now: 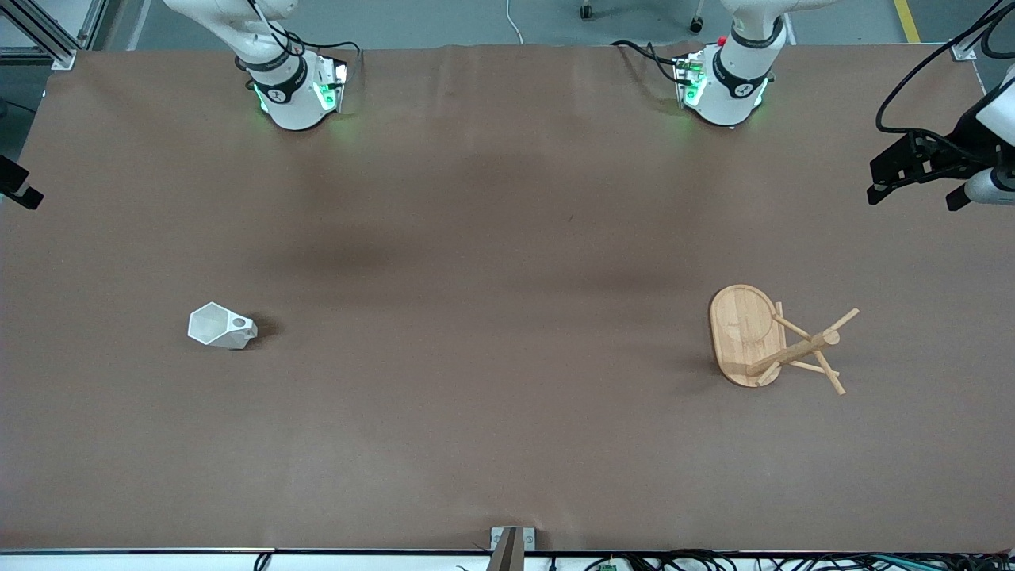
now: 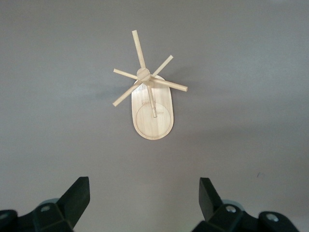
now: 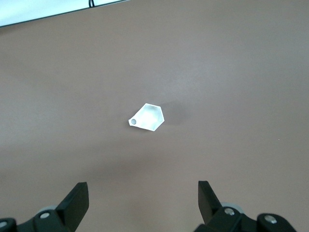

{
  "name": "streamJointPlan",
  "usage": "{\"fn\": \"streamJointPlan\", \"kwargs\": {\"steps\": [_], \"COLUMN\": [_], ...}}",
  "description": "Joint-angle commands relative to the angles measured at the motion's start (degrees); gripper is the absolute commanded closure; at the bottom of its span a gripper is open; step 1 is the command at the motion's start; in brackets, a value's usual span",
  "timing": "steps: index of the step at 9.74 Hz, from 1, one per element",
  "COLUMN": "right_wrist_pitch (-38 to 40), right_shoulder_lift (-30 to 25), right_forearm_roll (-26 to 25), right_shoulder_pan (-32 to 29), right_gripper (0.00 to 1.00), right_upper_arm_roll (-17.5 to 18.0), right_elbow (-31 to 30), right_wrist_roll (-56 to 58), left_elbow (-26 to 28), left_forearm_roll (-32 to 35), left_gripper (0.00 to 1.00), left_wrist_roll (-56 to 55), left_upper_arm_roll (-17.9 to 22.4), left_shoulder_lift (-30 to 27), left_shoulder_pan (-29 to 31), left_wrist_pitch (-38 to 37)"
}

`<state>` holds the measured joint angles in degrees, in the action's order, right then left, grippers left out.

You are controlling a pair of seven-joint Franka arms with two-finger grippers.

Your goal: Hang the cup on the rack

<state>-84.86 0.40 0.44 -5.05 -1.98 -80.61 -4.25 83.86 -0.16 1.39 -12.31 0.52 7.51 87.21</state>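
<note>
1. Left pincer (image 2: 144,200) hangs high over the worktop (image 1: 507,412), fingers spread wide and holding nothing; the rack (image 2: 151,104) stands upright below it, well clear.
2. Right pincer (image 3: 143,202) hovers likewise, fingers apart and empty; the cup (image 3: 147,117) sits alone on the worktop beneath it, mouth up, untouched.
3. Cup and rack are well apart, at opposite ends.

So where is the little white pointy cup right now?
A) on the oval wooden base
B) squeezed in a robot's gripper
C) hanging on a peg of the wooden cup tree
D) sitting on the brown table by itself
D: the small white faceted cup stands alone on the brown table, toward the right arm's end, apart from the light bamboo rack.
</note>
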Motion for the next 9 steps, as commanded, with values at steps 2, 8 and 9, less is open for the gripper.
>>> {"fn": "streamJointPlan", "kwargs": {"steps": [2, 8, 9], "right_wrist_pitch": [-0.04, -0.30, -0.30], "right_shoulder_lift": [-0.57, -0.49, -0.49], "right_forearm_roll": [-0.18, -0.18, -0.18], "right_shoulder_pan": [-0.05, -0.22, -0.22], "right_gripper": [0.00, 0.00, 0.00], "right_upper_arm_roll": [0.05, 0.05, -0.04], "right_elbow": [-0.69, -0.60, -0.60], "right_wrist_roll": [-0.85, -0.85, -0.85], "left_elbow": [0.95, 0.95, 0.95], "left_forearm_roll": [0.60, 0.33, 0.42], "left_gripper": [0.00, 0.00, 0.00], "left_wrist_roll": [0.28, -0.16, -0.25], "left_upper_arm_roll": [-0.26, -0.34, -0.43], "left_shoulder_lift": [0.97, 1.15, 1.15], "left_shoulder_pan": [-0.04, -0.56, -0.74], "left_wrist_pitch": [0.07, 0.07, 0.07]}}
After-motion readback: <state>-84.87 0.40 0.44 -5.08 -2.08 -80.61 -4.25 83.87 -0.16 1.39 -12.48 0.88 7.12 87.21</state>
